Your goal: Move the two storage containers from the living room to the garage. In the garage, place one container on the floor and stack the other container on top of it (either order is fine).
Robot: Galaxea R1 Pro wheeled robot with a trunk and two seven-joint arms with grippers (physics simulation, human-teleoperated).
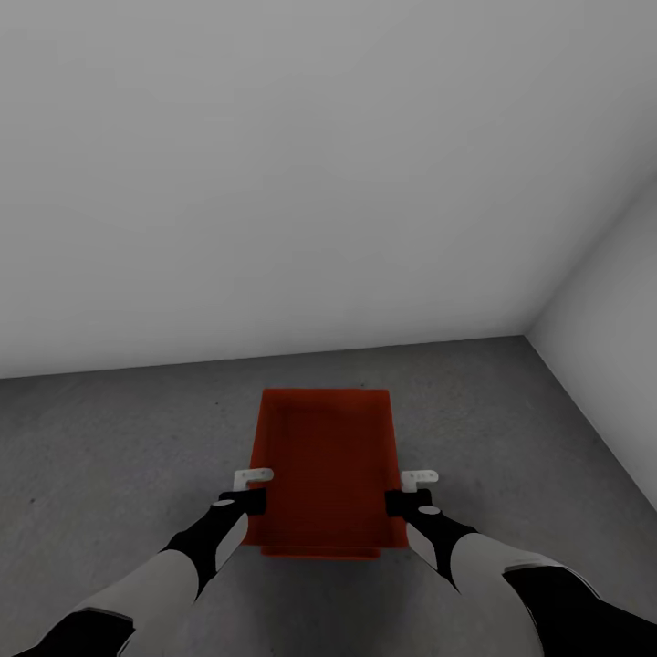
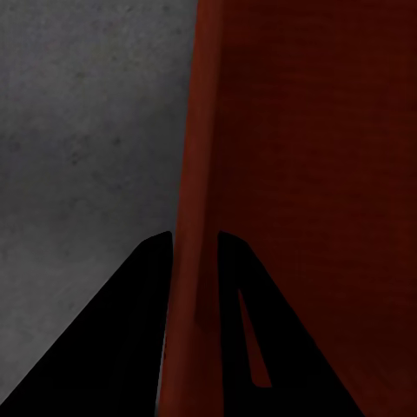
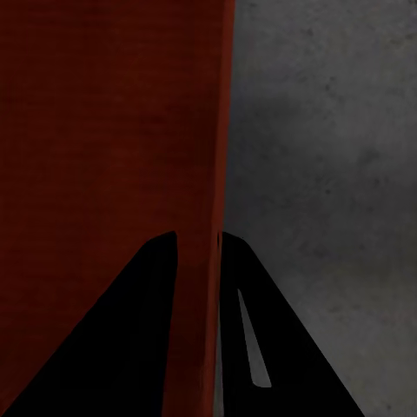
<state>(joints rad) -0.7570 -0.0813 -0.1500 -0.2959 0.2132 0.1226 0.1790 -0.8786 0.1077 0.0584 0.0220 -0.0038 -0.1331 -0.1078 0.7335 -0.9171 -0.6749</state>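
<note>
One orange-red open-topped storage container (image 1: 327, 456) is held lengthwise in front of me over the dark grey garage floor (image 1: 109, 438). My left gripper (image 1: 253, 489) is shut on its left long wall and my right gripper (image 1: 411, 490) on its right long wall. In the left wrist view the gripper (image 2: 195, 252) straddles the thin red wall (image 2: 287, 156), one black finger on each side. The right wrist view has the right gripper (image 3: 198, 252) clamped on the opposite wall (image 3: 104, 130) in the same way. Whether the container touches the floor cannot be told.
A pale grey wall (image 1: 274, 182) rises just beyond the container. A second wall (image 1: 611, 365) meets it in a corner at the right. Bare floor (image 1: 511, 411) lies on both sides of the container.
</note>
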